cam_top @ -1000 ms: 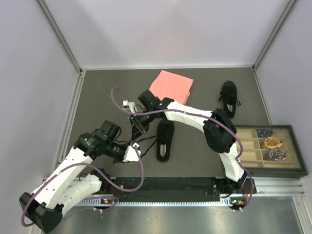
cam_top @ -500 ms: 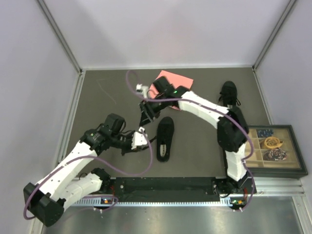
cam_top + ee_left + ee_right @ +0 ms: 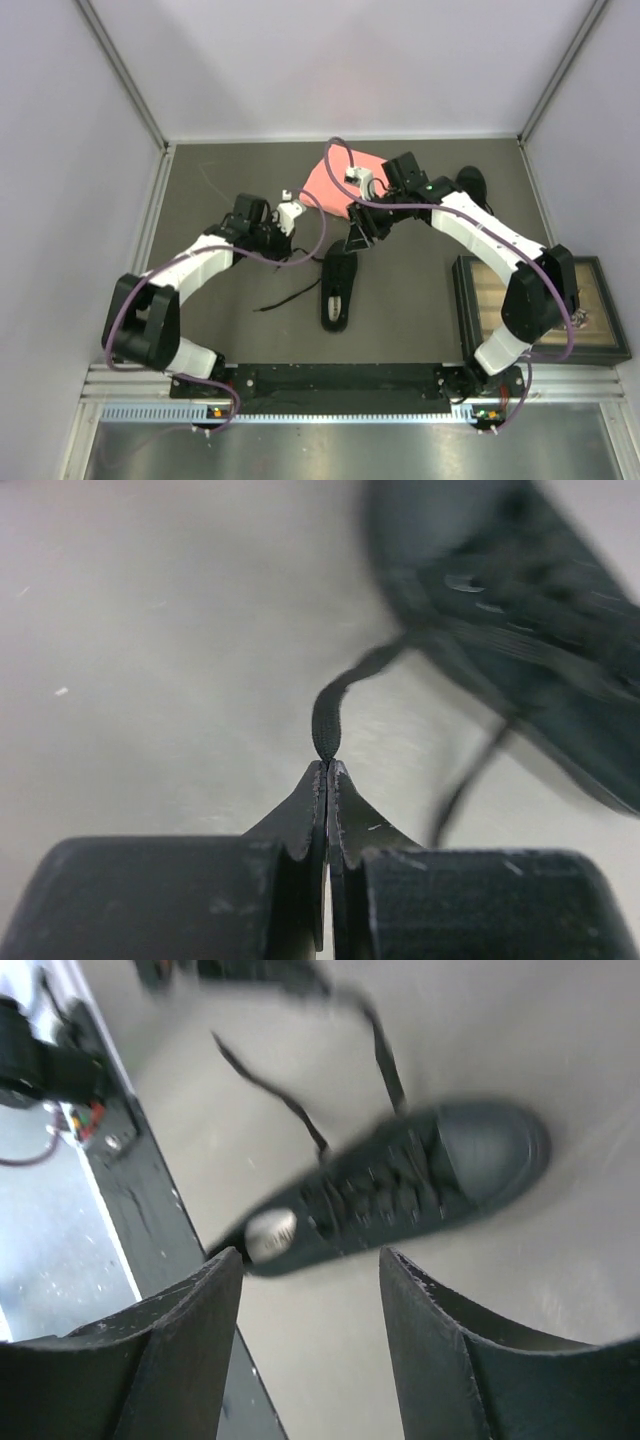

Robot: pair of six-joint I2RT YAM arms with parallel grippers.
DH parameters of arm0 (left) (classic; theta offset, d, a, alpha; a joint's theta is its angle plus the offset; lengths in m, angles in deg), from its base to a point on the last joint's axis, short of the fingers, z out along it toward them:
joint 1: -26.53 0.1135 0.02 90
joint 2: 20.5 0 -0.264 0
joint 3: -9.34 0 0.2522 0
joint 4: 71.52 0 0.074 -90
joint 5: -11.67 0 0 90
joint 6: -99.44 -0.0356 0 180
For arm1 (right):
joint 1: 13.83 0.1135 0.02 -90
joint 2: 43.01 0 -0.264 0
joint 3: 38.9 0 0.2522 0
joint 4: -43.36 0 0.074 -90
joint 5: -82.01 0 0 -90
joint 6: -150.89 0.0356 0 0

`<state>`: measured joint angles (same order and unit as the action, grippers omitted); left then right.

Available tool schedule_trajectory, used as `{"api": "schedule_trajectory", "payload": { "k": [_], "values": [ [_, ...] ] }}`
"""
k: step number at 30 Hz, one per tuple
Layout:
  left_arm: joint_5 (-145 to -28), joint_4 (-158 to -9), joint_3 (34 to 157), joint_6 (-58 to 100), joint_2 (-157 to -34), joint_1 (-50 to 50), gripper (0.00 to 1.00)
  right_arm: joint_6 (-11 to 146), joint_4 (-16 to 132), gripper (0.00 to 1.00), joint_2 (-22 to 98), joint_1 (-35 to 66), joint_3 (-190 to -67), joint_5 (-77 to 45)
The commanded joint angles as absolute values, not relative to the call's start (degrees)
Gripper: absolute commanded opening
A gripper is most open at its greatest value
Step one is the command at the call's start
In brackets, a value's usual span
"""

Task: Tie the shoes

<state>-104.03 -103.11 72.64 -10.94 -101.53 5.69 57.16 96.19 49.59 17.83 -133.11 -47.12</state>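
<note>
Lace end pinched tight: in the left wrist view we see the left gripper with its fingers pressed together on a thin black lace. The lace rises from the tips and runs off to the blurred near shoe at upper right.

From above, we find that shoe lying at the middle of the dark table mat, toe pointing away from the arm bases and pale insole showing. A loose strand trails on the mat to its left.

The right gripper hangs over the same shoe with its fingers spread wide, and we see nothing between them; its wrist camera looks at a slant on the laced upper.

The far shoe sits near the back right of the mat, partly hidden behind the right arm, well apart from both grippers. A pink cloth lies folded at the back, between the two arms' wrists. A wooden compartment tray rests at the right edge of the table.
</note>
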Motion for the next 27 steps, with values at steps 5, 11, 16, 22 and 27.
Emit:
{"api": "schedule_trajectory", "payload": {
  "k": [5,11,16,22,27],
  "values": [
    [-104.0,-101.9,77.7,-11.4,-107.7,11.3,0.4,53.3,100.0,0.49,45.8,16.9,-129.3,-44.3],
    [-118.0,-123.7,76.5,-41.5,-97.9,17.5,0.47,53.1,101.2,0.39,47.1,16.9,-129.7,-44.9],
    [-123.6,-139.8,72.8,-60.5,-91.6,16.7,0.44,54.0,100.4,0.37,48.0,16.9,-129.1,-45.9],
    [-116.5,-136.4,68.9,-60.1,-92.6,8.2,0.4,54.0,101.1,0.37,48.8,16.9,-129.1,-45.5],
    [-111.8,-135.4,67.4,-60.7,-95.7,4.1,0.34,53.9,101.5,0.37,48.9,16.9,-128.7,-44.6]
  ]
}}
